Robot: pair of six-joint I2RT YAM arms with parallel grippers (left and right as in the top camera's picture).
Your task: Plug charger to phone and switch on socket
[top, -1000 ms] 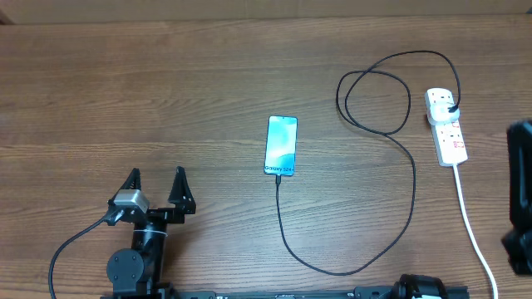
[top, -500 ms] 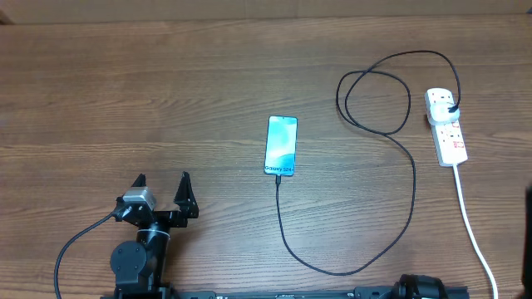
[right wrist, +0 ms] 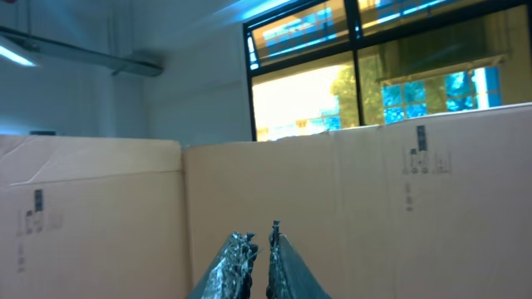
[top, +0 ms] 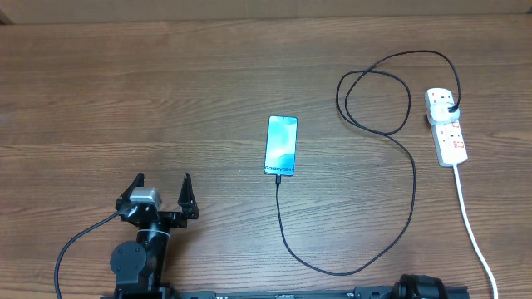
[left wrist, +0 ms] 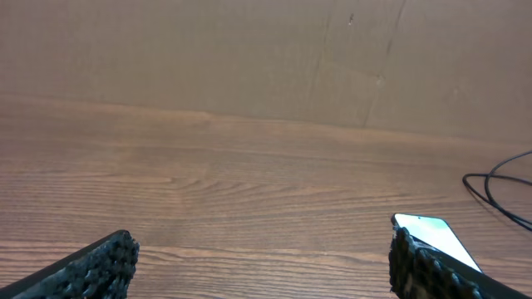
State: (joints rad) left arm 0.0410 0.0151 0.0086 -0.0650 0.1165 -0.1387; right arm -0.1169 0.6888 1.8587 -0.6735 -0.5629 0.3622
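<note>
Phone lies well right of left gripper, which is spread wide, empty. Right gripper clenched, facing cardboard wall, windows above. Wood table.

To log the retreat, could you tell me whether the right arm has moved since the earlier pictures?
Yes. It stood right of the socket at the overhead view's edge; it has withdrawn rightward, out of that view.

Left claw spread, right claw closed (upturned)
</note>
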